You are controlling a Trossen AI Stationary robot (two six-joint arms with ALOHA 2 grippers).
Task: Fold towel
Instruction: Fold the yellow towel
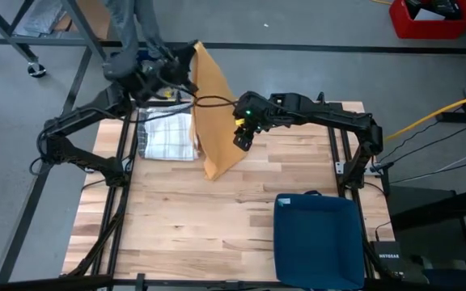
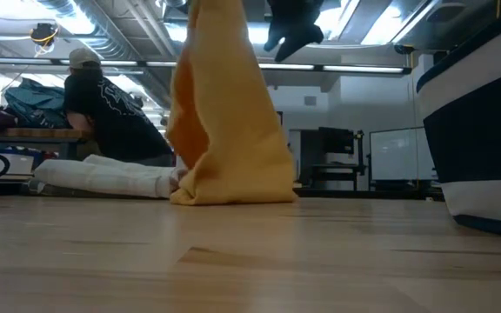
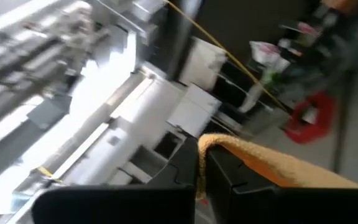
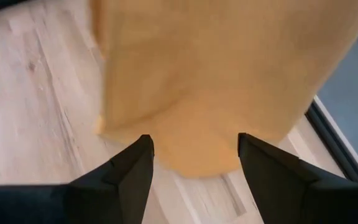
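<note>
Two arms worked over one wooden table (image 1: 217, 218), and three cloth items showed on it: one yellow towel (image 1: 215, 113), one white checked cloth (image 1: 168, 137) and one dark blue bin (image 1: 318, 238).

At the left, a person (image 2: 111, 109) in dark clothes and a light cap bent over a bench in the room beyond the table, seen in the low view. The left gripper (image 1: 176, 69) was raised at the table's far left corner, clenched on the top edge of the yellow towel; in its wrist view the cloth's edge (image 3: 253, 155) came out from between the shut dark fingers (image 3: 179, 171). The white checked cloth lay flat under that arm, just beside the towel's lower part.

The yellow towel hung in the middle, lifted high at its top while its lower end rested bunched on the wood (image 2: 233, 187), touching the white cloth.

To the right of it, the right gripper (image 1: 242, 137) hovered near the hanging towel with its fingers (image 4: 129, 165) spread apart and nothing between them; the towel filled the view just ahead of the tips.

Farther right, the blue bin sat at the near right edge, well apart from the towel. A small black box (image 1: 387, 260) beside the bin carried white lettering that read as "NETGEAR". A red crate (image 1: 431, 18) stood on the floor at the far right, and a yellow cable (image 1: 435, 113) ran off that side.
</note>
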